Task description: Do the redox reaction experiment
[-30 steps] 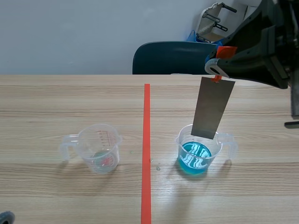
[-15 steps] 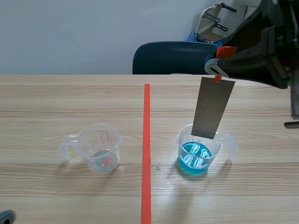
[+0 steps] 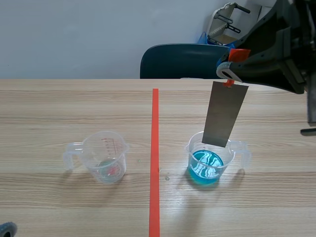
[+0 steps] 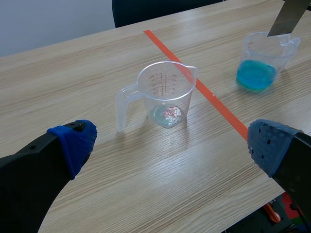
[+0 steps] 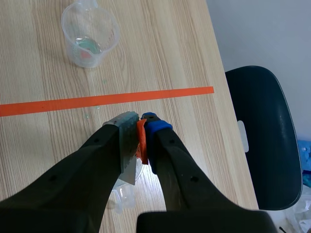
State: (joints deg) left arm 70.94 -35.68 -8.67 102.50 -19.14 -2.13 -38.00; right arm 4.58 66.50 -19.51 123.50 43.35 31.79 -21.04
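The metal strip (image 3: pixel 225 114) hangs upright from the right hand (image 5: pixel 142 133), whose two fingers are pressed together on an orange tab (image 3: pixel 228 83) at the strip's top edge. It is a flat, thin, dull grey rectangle with straight edges and a matte face. Straight below that hand stands a small measuring cup (image 3: pixel 193 157) of clear plastic, with a side handle and a pouring lip. It holds a shallow pool of bright blue liquid (image 3: pixel 206 168). The strip's lower edge sits at about the level of the cup's rim, above the liquid. Whether it dips inside the rim cannot be told.

A second cup (image 4: pixel 167 92) of the same clear plastic stands ahead of the left hand (image 4: pixel 172 143), in line with the gap between its fingers. It carries red graduation marks on its wall and only a pale smear at the bottom. That hand is spread wide and low, its blue dotted pads well apart and gripping nothing.

Both cups rest on the table (image 3: pixel 59 108), a light wood-grain top with long streaks running across it. An orange-red tape line (image 3: pixel 155 158) runs away from the robot between the two cups, and a few small droplets (image 3: pixel 167 177) lie just beside it. Beyond the table's far edge are the rounded back of a dark blue chair (image 3: pixel 177 61) and a plain pale wall (image 3: pixel 74 34).
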